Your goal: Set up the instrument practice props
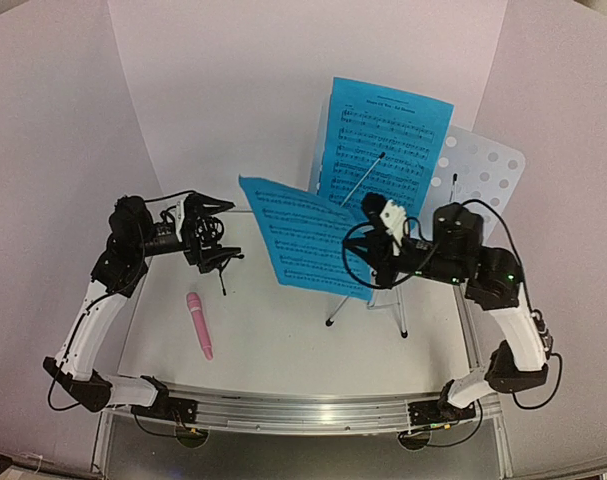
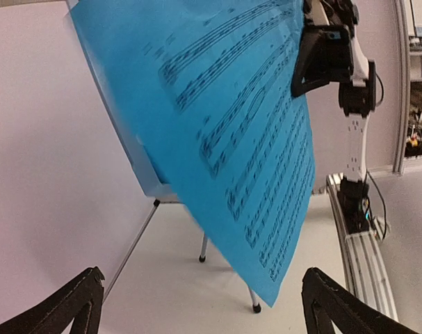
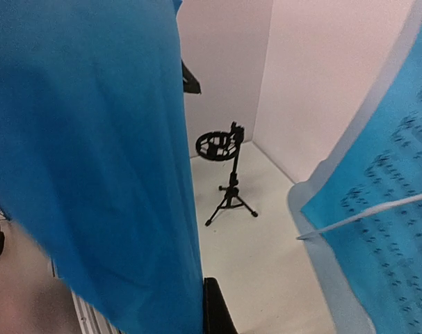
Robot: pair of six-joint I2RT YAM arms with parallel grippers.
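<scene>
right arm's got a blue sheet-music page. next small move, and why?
Probably lift the tilted blue sheet-music page up and rightward, toward the bare part of the perforated pale desk. The right gripper seems to pinch its edge, holding it low and askew, while the other blue page already lies on the desk.

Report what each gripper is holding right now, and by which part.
Right gripper pinches the front blue sheet-music page by the middle of its right edge. Left gripper is open, holding nothing.
</scene>
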